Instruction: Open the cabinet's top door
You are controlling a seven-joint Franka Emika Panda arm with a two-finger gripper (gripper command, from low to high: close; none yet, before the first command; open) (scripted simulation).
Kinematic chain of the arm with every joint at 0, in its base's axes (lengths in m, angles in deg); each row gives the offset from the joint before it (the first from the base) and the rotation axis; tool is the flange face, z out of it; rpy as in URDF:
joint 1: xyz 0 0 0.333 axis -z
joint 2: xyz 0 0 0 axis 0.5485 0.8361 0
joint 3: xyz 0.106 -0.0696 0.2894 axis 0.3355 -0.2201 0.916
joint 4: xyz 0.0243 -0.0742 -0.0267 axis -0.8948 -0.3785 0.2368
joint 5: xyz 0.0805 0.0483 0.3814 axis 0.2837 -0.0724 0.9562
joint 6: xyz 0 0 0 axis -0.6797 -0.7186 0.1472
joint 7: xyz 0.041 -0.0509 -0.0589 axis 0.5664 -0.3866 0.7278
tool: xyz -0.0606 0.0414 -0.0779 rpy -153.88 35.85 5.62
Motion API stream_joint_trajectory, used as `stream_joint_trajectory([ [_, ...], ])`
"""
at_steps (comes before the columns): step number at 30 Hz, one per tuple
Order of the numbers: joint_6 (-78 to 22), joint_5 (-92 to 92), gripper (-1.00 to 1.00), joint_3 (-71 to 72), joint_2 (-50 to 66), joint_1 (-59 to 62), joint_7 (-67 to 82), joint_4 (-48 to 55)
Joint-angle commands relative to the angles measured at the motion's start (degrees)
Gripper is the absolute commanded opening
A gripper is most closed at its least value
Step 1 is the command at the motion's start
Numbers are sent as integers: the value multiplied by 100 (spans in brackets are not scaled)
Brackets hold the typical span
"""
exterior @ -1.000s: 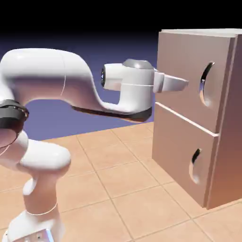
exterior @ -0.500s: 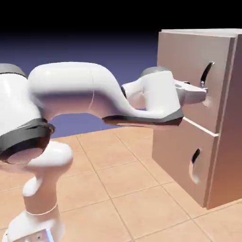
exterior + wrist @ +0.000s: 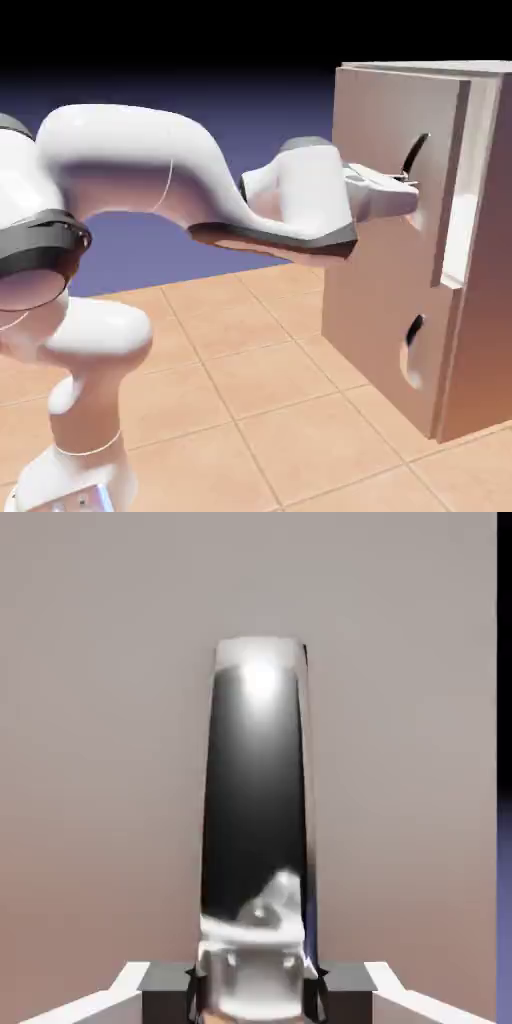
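The pinkish-tan cabinet (image 3: 480, 300) stands at the exterior view's right. Its top door (image 3: 385, 120) is swung a little way out, and a strip of white interior (image 3: 458, 230) shows behind its free edge. My gripper (image 3: 410, 188) is at the door's curved metallic handle (image 3: 414, 152), fingers reaching into the oval recess. In the hand view the dark shiny handle (image 3: 256, 812) rises large from between the grey fingertips (image 3: 165, 980), and the gripper looks shut on it. The door panel (image 3: 100, 712) fills the rest of that view.
The shorter lower panel (image 3: 385, 320) with its own handle (image 3: 414, 335) stays flush and closed below. The arm's elbow (image 3: 110, 170) arches across the left half of the exterior view, above the tiled tan floor (image 3: 260, 400).
The gripper reached the top handle and closed on it. Since then it has drawn back to the left with the handle, and the top door has swung out, exposing the white interior.
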Motion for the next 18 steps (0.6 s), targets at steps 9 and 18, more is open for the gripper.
stream_joint_trajectory([
  [9, -568, 1200, -100, 1862, -79, 1787, 26, -974],
  [18, -1203, 2864, -100, 3633, -603, 3043, 455, -1804],
])
